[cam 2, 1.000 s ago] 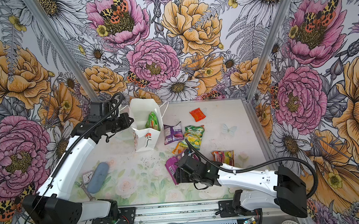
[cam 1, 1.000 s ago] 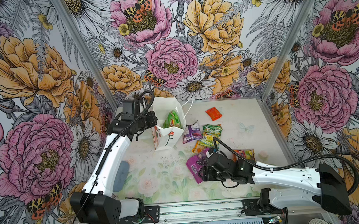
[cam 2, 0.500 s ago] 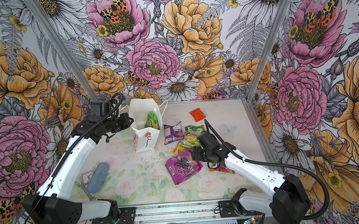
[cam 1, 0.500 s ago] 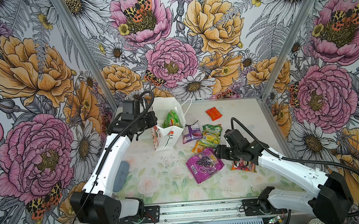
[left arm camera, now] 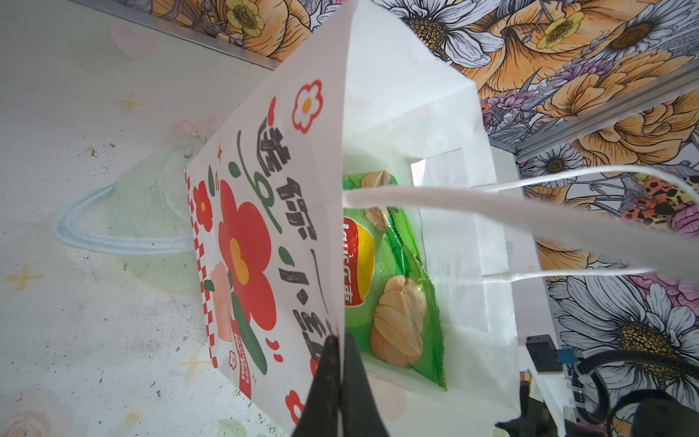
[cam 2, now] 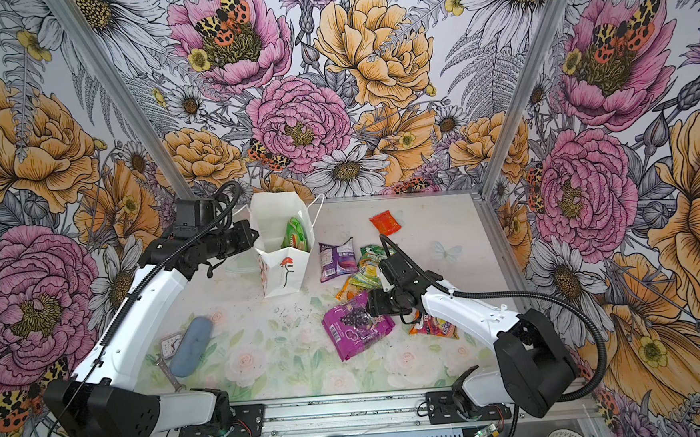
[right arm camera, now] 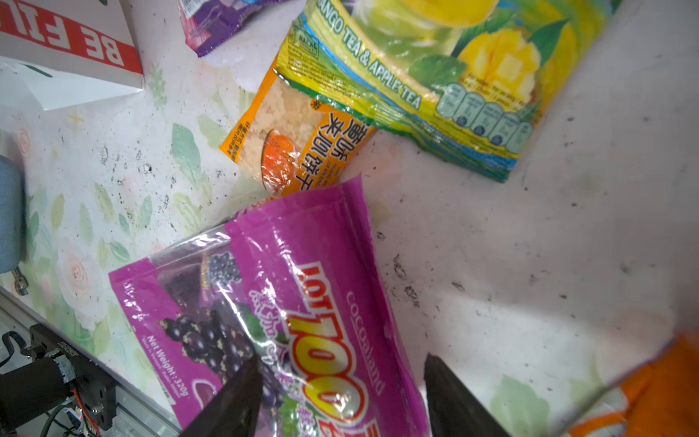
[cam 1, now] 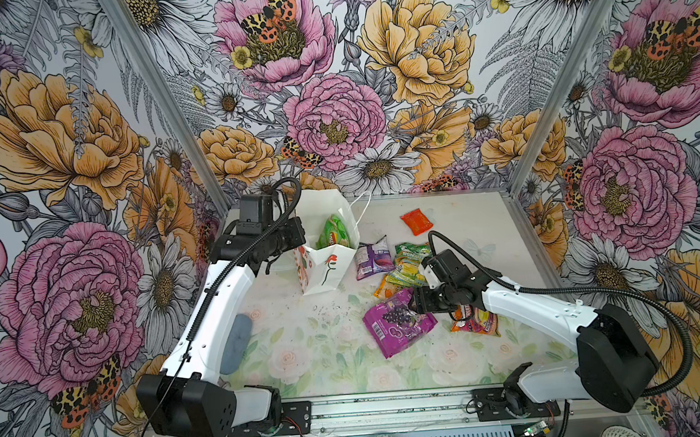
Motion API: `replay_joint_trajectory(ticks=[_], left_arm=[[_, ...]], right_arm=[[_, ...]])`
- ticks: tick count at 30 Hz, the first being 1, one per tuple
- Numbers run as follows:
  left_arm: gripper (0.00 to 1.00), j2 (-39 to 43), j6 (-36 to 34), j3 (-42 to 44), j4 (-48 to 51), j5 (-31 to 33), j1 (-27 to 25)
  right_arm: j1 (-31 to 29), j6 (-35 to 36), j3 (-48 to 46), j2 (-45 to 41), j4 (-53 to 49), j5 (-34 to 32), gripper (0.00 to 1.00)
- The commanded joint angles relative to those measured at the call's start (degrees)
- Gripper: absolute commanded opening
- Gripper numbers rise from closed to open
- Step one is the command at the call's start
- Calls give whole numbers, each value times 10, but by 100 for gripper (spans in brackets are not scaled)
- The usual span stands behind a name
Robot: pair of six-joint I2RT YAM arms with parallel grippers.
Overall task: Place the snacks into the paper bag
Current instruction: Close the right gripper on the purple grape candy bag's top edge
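Two grippers, your left gripper (left arm camera: 338,342) pinched shut on the rim of the paper bag (left arm camera: 435,125), green chip bag (left arm camera: 397,302) inside, your right gripper (right arm camera: 342,359) spread wide and empty over the purple grape pouch (right arm camera: 302,302), whose edge lay between the jaws, flat on the table (right arm camera: 529,246).

Bright even light, soft shadows, glare on purple pouch (right arm camera: 283,321), cord handle (left arm camera: 529,223) blurred.

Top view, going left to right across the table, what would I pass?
Blue case → paper bag → small purple packet → red packet → fruit packet. Grape pouch and green-yellow packet overlap these, so omitted.
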State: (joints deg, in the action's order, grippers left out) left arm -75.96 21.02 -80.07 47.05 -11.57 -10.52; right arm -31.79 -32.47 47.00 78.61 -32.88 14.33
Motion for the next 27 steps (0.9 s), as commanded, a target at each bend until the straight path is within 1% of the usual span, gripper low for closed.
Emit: replay_joint_trajectory(ticks=[1,6,11,14,19,27], left_arm=[[0,12,-12,5,-22,15,-6],[0,15,-9,4,-22,6,-7],[0,21,-6,5,-23,1,-7],[0,19,-4,5,-23,-4,-7],[0,8,-3,5,-24,-13,-8],[0,6,-4,5,-24,-12,-11]], right_arm=[[2,5,-22,3,31,10,68],[2,-5,-29,-2,33,29,67],[0,-5,-21,30,38,40,65],[-5,-8,-19,45,45,36,64],[-6,-17,-29,44,57,26,63],[-1,-19,-47,22,68,25,55]])
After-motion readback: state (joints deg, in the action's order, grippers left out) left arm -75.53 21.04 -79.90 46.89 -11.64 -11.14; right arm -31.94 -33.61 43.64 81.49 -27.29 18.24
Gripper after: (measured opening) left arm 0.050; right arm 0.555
